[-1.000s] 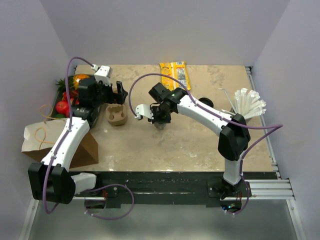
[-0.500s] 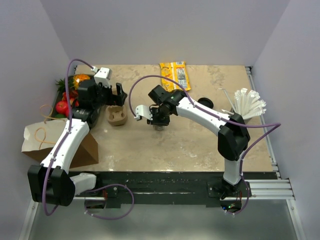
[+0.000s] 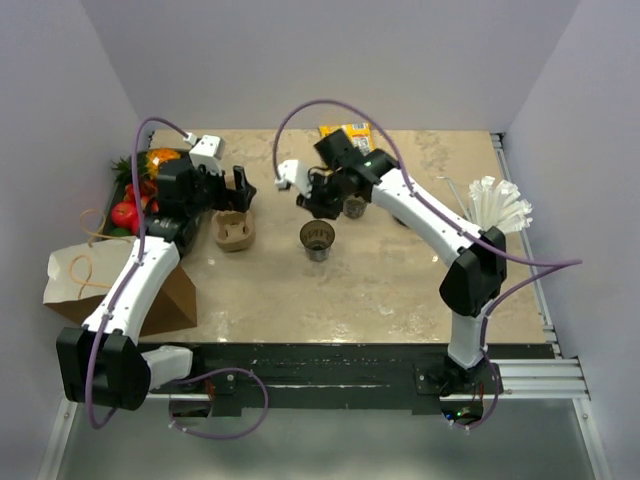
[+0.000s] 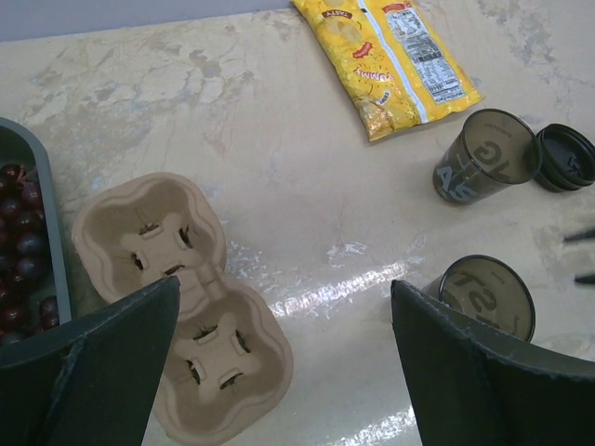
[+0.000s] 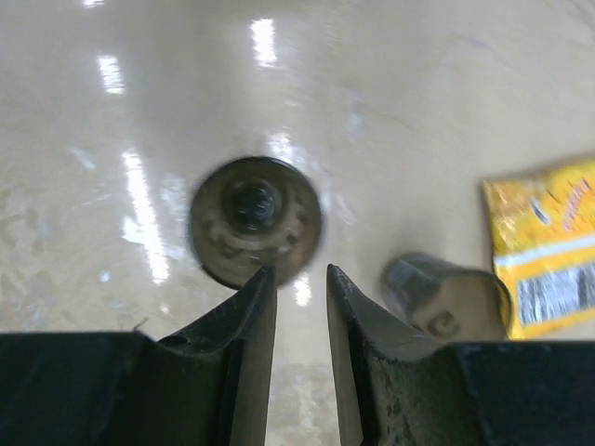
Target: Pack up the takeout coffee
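A dark takeout cup (image 3: 318,240) stands upright and lidless in the middle of the table; it also shows as the cup (image 4: 488,297) and, from straight above, the cup (image 5: 256,218). Behind it a second cup (image 3: 355,207) (image 4: 483,167) (image 5: 446,297) sits beside a black lid (image 4: 567,156). The brown cardboard cup carrier (image 3: 235,230) (image 4: 181,307) lies to the left, both wells empty. My right gripper (image 3: 325,200) (image 5: 299,269) hovers just behind the standing cup, jaws a little apart with nothing between them. My left gripper (image 3: 240,188) (image 4: 286,283) hangs wide open over the carrier's back half.
A brown paper bag (image 3: 80,275) stands at the near left. A tray of fruit (image 3: 140,190) (image 4: 23,232) is behind it. A yellow snack packet (image 3: 350,145) (image 4: 390,56) (image 5: 544,251) lies at the back. A white bundle of plastic sticks (image 3: 495,205) sits at the right edge.
My right gripper opened, let go of the cup in the middle of the table, then rose and drew back toward the far side. The cup stayed standing. The left arm barely moved.
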Robot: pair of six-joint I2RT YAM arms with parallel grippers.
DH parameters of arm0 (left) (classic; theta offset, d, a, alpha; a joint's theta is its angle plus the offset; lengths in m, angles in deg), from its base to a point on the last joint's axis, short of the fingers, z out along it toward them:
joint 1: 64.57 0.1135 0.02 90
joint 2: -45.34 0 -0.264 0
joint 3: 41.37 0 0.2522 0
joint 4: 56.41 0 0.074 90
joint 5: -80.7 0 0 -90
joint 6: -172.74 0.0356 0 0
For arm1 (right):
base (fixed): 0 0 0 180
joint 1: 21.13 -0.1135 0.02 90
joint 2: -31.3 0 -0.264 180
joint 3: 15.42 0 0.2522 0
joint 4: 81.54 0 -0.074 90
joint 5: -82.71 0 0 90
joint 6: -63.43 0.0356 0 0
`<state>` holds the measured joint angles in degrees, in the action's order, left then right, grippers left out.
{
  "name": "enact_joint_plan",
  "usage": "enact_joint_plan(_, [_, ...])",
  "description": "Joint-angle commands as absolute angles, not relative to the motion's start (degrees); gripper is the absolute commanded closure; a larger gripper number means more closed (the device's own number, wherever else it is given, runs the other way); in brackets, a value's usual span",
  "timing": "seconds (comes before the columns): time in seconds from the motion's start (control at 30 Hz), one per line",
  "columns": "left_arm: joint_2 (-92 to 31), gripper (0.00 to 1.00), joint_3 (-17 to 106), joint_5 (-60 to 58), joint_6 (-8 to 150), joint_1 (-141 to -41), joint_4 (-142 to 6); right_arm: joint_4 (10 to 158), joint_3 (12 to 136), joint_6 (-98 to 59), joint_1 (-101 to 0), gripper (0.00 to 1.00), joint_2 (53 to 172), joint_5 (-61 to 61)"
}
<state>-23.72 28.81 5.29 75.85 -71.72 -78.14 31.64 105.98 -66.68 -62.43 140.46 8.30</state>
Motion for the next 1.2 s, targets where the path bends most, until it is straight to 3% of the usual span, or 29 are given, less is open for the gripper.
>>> enact_joint_plan(0.0, [-24.71, 0.01, 29.43, 7.75, 74.31, -71.69, -75.36, 32.66, 108.48, -58.49, -52.26, 0.7, 139.84, 9.15])
enact_joint_plan(0.3, [-26.38, 0.04, 29.61, 9.95, 73.78, -71.69, -74.92, 29.77, 102.16, -65.65, -36.61, 0.73, 140.72, 7.04])
enact_joint_plan(0.67, [-26.82, 0.04, 29.87, 10.57, 74.66, -71.77, -75.35, 29.77, 95.03, -77.28, -35.28, 0.61, 143.8, -0.08])
enact_joint_plan(1.17, [-27.61, 0.04, 29.7, 11.01, 74.48, -71.69, -74.83, 32.23, 94.06, -79.21, -35.28, 0.68, 146.96, -5.18])
